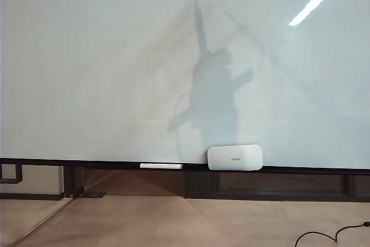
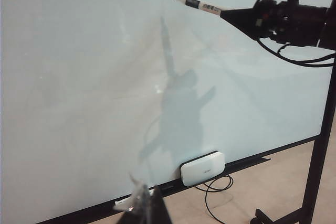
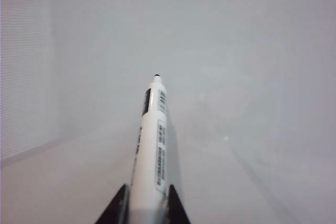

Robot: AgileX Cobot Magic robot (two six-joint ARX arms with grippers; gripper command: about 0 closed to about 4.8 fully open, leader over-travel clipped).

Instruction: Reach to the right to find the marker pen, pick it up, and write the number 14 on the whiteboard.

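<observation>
One pen up, no ink on board yet

Right gripper (image 2: pixel 231 14) sits high, at about 1 o'clock in the exterior view, jaws pinched on the marker (image 2: pixel 202 6). Pen sticks out past the fingertips w/ its dark tip (image 3: pixel 157 75) leading; long axis runs nearly level, pointing toward 9 o'clock in the exterior view, slightly nose-up in the left wrist view. Right wrist view looks straight down the barrel at the whiteboard (image 1: pixel 104 67), blank there.

Key relation: the board lies ahead of the tip, but I can't tell from these views whether the tip touches it or hangs just off. Pen shadow on the board falls well apart from the pen, around centre, so my read is there's a gap yet. No strokes show anywhere, so the "14" isn't started; the coming move, I'd judge, is to bring the tip onto the surface and pull the first stroke down.

Right arm is the nearer one by far: stretched out up high, cables trailing off the wrist. Left gripper (image 2: pixel 144 208) hangs low, near 6 o'clock, just a dark sliver in its own view; its jaws are pressed together, empty.

Eraser (image 1: pixel 235 157) and a spare white pen (image 1: pixel 161 166) rest on the bottom rail (image 1: pixel 58 161), around 6 o'clock, clear of the work.
</observation>
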